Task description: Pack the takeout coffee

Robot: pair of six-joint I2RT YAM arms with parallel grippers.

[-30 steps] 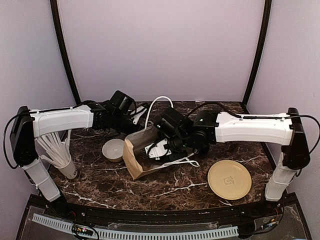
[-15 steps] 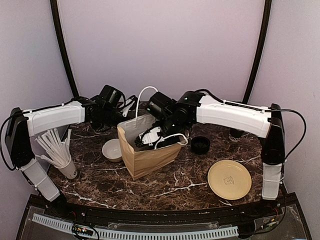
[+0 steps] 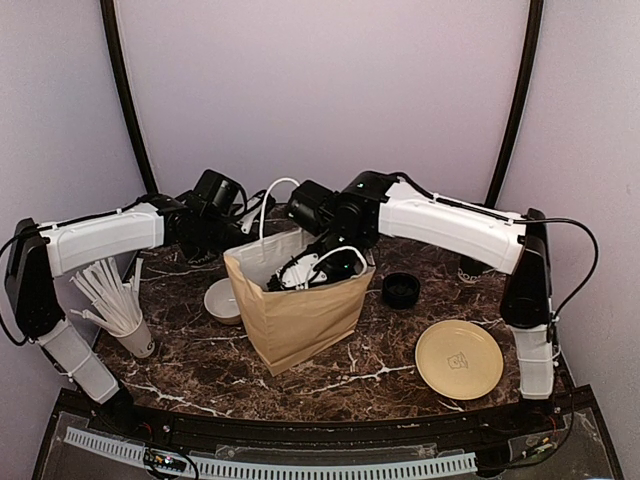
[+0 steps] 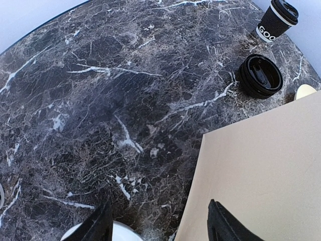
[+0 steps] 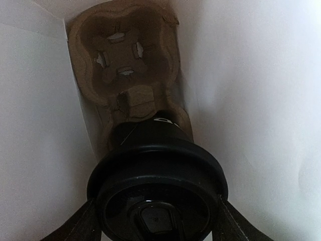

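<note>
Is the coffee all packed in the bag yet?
Not yet. Done: the paper bag stands open with a cardboard carrier at its bottom. In hand: the right tool holds one lidded cup inside the bag, above the carrier. Left: seating that cup, then packing the second lidded cup, which stands on the table outside the bag. The left tool is open beside the bag.

A brown paper bag [image 3: 300, 320] with white cord handles stands upright and open on the dark marble desk [image 3: 380, 375]. At the bottom of the bag lies a moulded cardboard cup carrier [image 5: 125, 65]. Just left of the bag sits a white bowl [image 3: 222, 298], and farther left a cup of white sticks [image 3: 128, 325]. Right of the bag is a low stack of black lids [image 3: 401, 289], and a yellow plate [image 3: 459, 359] lies nearer the front on that side.
</note>
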